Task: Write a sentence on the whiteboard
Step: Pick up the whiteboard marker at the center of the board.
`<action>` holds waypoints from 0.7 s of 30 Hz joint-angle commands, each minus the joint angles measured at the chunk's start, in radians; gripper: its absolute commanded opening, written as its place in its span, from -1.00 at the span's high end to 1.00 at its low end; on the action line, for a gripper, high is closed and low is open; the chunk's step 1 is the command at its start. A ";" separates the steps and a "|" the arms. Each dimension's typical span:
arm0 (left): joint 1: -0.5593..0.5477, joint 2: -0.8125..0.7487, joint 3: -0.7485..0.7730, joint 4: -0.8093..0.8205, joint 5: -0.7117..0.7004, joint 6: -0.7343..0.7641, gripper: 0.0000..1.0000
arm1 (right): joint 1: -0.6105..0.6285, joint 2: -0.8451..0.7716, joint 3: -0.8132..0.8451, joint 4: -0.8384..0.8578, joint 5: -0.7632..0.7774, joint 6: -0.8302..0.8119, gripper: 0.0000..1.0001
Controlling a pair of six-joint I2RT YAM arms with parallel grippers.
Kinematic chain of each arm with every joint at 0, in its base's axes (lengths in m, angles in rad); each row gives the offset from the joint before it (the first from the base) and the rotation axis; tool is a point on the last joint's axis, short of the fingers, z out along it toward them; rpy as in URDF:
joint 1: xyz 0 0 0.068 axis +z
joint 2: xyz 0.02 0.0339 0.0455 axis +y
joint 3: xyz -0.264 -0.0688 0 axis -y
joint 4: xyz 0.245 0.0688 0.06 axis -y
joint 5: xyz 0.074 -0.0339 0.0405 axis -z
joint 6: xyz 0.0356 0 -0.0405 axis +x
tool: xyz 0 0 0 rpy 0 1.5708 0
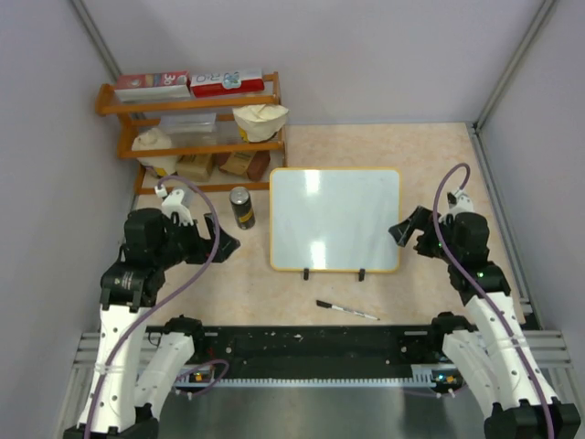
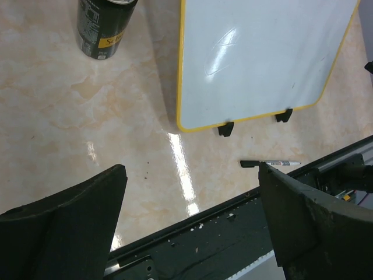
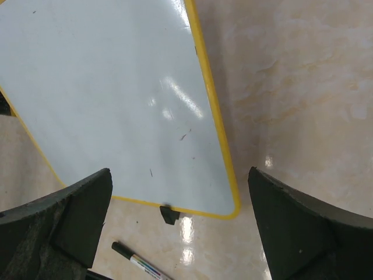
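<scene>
The whiteboard [image 1: 335, 219] lies flat mid-table, white with a yellow frame and two black clip feet at its near edge. It also shows in the left wrist view [image 2: 256, 58] and the right wrist view [image 3: 111, 99]. Its face is blank apart from faint specks; no sentence shows. A black-capped marker [image 1: 346, 310] lies on the table in front of the board, also seen in the left wrist view [image 2: 269, 164] and the right wrist view [image 3: 137, 262]. My left gripper [image 1: 228, 245] is open and empty left of the board. My right gripper [image 1: 402, 230] is open and empty at the board's right edge.
A dark drink can [image 1: 241, 208] stands just left of the board. An orange wooden shelf [image 1: 192, 128] with boxes, bags and packets stands at the back left. Grey walls close the sides and back. A black rail [image 1: 302, 343] runs along the near edge.
</scene>
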 commanded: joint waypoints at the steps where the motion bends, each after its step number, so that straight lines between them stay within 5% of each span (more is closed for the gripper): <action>1: 0.001 -0.038 -0.038 0.077 0.032 -0.010 -0.97 | 0.003 -0.020 0.056 -0.005 -0.052 -0.039 -0.98; 5: 0.001 -0.051 -0.051 0.077 0.086 -0.022 -0.97 | 0.092 -0.023 0.106 -0.034 -0.054 -0.055 -0.97; 10: 0.001 -0.067 -0.093 0.088 0.136 -0.056 -0.97 | 0.416 0.025 0.192 -0.088 0.038 -0.145 -0.98; 16: 0.001 -0.118 -0.173 0.148 0.149 -0.148 -0.97 | 0.898 0.227 0.201 -0.142 0.318 -0.135 -0.97; 21: 0.001 -0.123 -0.199 0.180 0.178 -0.198 -0.97 | 1.075 0.458 0.168 -0.111 0.372 -0.041 -0.70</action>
